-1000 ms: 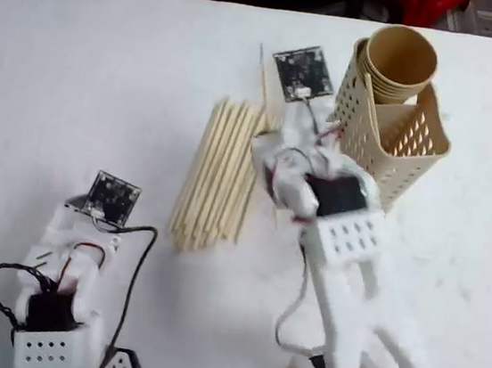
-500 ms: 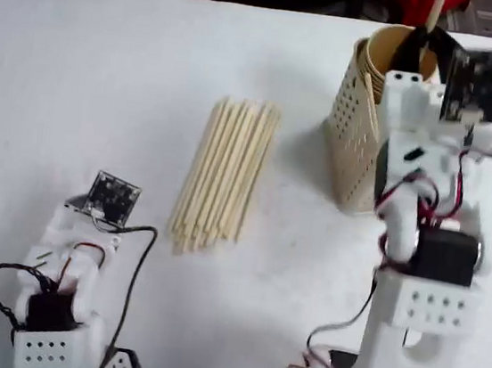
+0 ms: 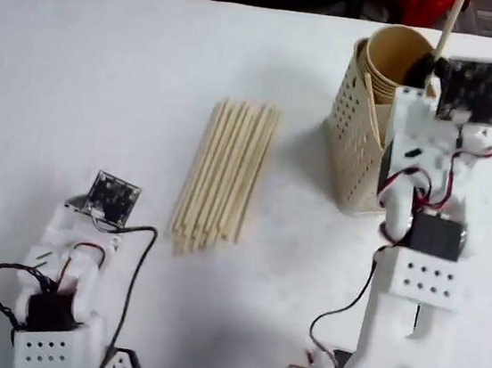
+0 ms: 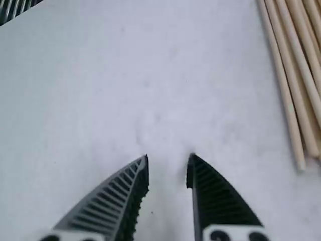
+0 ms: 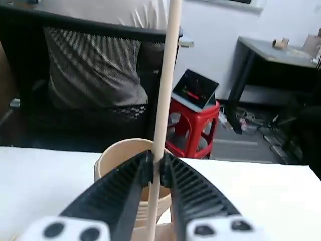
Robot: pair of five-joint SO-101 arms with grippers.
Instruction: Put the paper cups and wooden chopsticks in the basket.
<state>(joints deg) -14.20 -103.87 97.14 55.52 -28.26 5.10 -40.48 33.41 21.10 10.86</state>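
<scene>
A pile of wooden chopsticks (image 3: 225, 172) lies on the white table, and its ends show in the left wrist view as chopsticks (image 4: 293, 75). The perforated beige basket (image 3: 353, 152) stands at the back right with stacked paper cups (image 3: 398, 55) inside. My right gripper (image 3: 426, 70) hangs above the basket beside the cups, shut on a single chopstick (image 3: 449, 25) held nearly upright. The right wrist view shows that gripper (image 5: 156, 168) clamped on the chopstick (image 5: 168, 75), over the top cup (image 5: 120, 158). My left gripper (image 4: 168, 165) rests low over bare table, slightly open and holding nothing.
The left arm (image 3: 56, 304) sits at the front left, short of the pile. The right arm's base (image 3: 397, 346) stands at the front right. Beyond the far table edge are a chair (image 5: 80, 75) and a red stool (image 5: 193, 128).
The right arm has swung from the pile up and over to the basket carrying one chopstick, and now holds it a little farther right. The left arm has not moved.
</scene>
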